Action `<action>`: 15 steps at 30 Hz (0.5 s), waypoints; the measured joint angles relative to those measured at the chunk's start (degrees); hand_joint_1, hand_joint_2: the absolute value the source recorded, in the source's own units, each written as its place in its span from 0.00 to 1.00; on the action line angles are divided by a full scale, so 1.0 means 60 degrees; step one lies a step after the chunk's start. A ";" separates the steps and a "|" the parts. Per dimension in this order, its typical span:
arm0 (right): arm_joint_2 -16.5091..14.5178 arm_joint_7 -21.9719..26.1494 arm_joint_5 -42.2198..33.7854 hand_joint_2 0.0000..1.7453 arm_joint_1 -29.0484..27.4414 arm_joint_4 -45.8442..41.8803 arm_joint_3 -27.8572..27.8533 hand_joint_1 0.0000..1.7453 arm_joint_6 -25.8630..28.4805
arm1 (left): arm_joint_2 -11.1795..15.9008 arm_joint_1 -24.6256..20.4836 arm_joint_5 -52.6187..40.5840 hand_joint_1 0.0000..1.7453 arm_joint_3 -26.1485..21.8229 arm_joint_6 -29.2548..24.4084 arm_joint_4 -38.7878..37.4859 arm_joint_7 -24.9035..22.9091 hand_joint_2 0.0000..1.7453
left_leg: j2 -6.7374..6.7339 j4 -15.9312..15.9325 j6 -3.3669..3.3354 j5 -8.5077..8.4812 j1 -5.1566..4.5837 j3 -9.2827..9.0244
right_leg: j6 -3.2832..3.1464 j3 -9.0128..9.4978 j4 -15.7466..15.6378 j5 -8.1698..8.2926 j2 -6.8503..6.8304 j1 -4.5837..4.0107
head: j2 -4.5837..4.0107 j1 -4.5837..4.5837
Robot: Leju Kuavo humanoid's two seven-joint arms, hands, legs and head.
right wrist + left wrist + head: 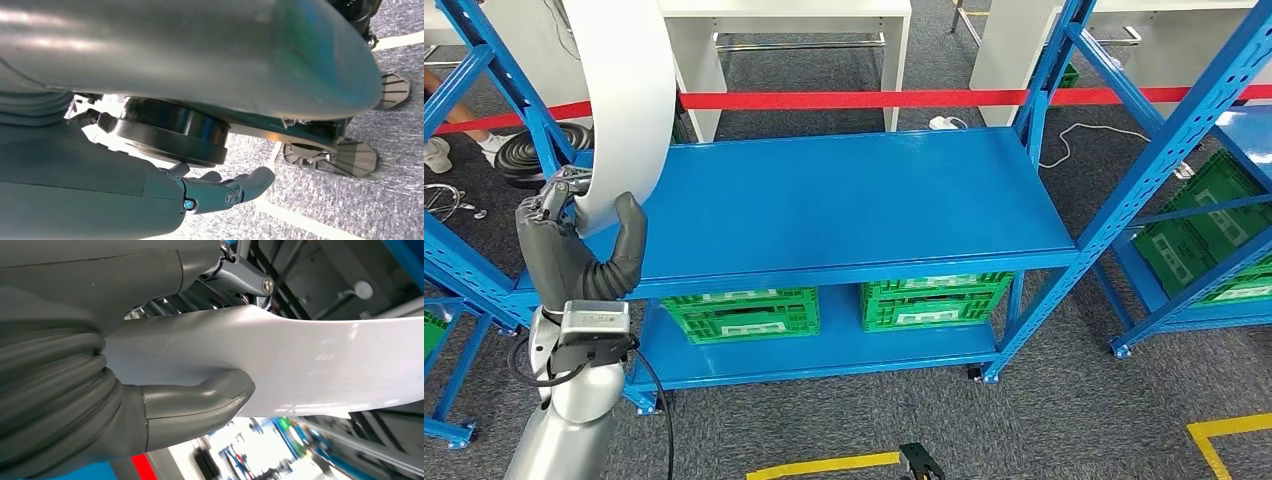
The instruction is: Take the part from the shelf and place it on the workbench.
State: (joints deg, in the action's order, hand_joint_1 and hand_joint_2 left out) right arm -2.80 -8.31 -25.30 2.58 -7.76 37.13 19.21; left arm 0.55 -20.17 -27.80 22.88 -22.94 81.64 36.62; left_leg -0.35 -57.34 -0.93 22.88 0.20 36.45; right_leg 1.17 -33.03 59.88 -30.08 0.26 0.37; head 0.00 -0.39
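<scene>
Head view: the long white curved part (629, 95) stands upright in the left hand (574, 250), its lower end clasped between the thick thumb and the darker fingers, rising above the hand over the left end of the blue shelf (844, 200). Green crates (744, 312) sit on the tier beneath. The right hand (220, 192) hangs above grey carpet, holding nothing, fingers loosely extended.

White curved part (300, 370) in left robot hand (125, 365), thumb (200, 402) across it.
</scene>
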 joint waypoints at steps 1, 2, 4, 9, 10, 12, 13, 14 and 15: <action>0.0007 0.0002 -0.0016 0.00 0.0002 0.0001 0.0000 0.00 0.0005 | 0.0000 0.0075 0.0063 1.00 0.0072 0.0070 0.0158 -0.0004 1.00 | -0.0022 0.0033 -0.0037 -0.0042 0.0019 0.0019 | 0.0025 -0.0159 0.0438 -0.0348 -0.0001 0.0005 | 0.0000 -0.0017; 0.0011 0.0008 -0.0038 0.00 0.0004 0.0001 0.0000 0.00 0.0004 | 0.0001 0.0149 0.0102 1.00 0.0137 0.0107 0.0298 -0.0001 1.00 | -0.0035 0.0034 -0.0058 -0.0071 0.0018 0.0062 | 0.0053 -0.0379 0.1044 -0.0758 -0.0003 0.0005 | 0.0000 -0.0035; 0.0019 0.0033 -0.0093 0.00 0.0007 0.0001 0.0000 0.00 -0.0053 | 0.0003 0.0286 0.0245 1.00 0.0226 0.0146 0.0494 0.0054 1.00 | -0.0057 0.0001 -0.0057 -0.0134 0.0016 0.0185 | 0.0099 -0.0721 0.2136 -0.1326 -0.0003 0.0019 | 0.0000 -0.0047; 0.0038 -0.0064 -0.0156 0.00 0.0036 0.0005 0.0000 0.00 -0.0278 | 0.0000 0.0447 0.0629 1.00 0.0309 0.0194 0.0758 0.0274 1.00 | -0.0040 -0.0169 0.0141 -0.0396 0.0048 0.0587 | 0.0094 0.0691 0.0224 -0.0603 0.0000 0.0059 | 0.0000 -0.0050; 0.0032 -0.0131 -0.0173 0.00 0.0051 0.0005 0.0000 0.00 -0.0283 | -0.0001 0.0472 0.0622 1.00 0.0317 0.0184 0.0799 0.0311 1.00 | -0.0035 -0.0200 0.0208 -0.0454 0.0048 0.0620 | 0.0039 0.0889 -0.0126 -0.0505 0.0013 0.0043 | 0.0000 -0.0045; 0.0018 -0.0224 -0.0210 0.00 0.0062 0.0005 0.0000 0.00 -0.0265 | -0.0009 0.0531 0.0579 1.00 0.0344 0.0155 0.0872 0.0370 1.00 | -0.0031 -0.0177 0.0347 -0.0603 0.0045 0.0628 | -0.0133 0.0857 -0.0182 -0.0383 0.0047 -0.0011 | 0.0000 -0.0033; 0.0018 -0.0239 -0.0223 0.00 0.0062 0.0005 0.0000 0.00 -0.0238 | -0.0014 0.0558 0.0551 1.00 0.0357 0.0144 0.0897 0.0393 1.00 | -0.0029 -0.0151 0.0412 -0.0674 0.0055 0.0637 | -0.0230 0.0781 -0.0188 -0.0331 0.0043 -0.0001 | 0.0000 -0.0028; 0.0018 -0.0245 -0.0233 0.00 0.0063 0.0005 -0.0001 0.00 -0.0208 | -0.0017 0.0585 0.0530 1.00 0.0365 0.0134 0.0919 0.0408 1.00 | -0.0020 -0.0167 0.0472 -0.0628 0.0069 0.0679 | -0.0320 0.0695 -0.0189 -0.0250 0.0029 0.0006 | 0.0000 -0.0025; 0.0019 -0.0256 -0.0240 0.00 0.0062 0.0005 -0.0002 0.00 -0.0177 | -0.0019 0.0613 0.0511 1.00 0.0369 0.0129 0.0941 0.0418 1.00 | -0.0010 -0.0313 0.0528 -0.0389 0.0082 0.0755 | -0.0402 0.0602 -0.0201 -0.0148 0.0011 0.0015 | 0.0000 -0.0015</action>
State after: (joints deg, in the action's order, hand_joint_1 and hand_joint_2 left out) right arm -2.68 -9.85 -26.74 2.95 -7.74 37.12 18.15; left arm 0.43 -16.50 -24.74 25.10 -22.16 87.29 39.13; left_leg -0.41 -59.22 2.24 20.55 0.70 40.99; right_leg -1.25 -29.41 58.67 -30.97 0.33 0.46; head 0.00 -0.48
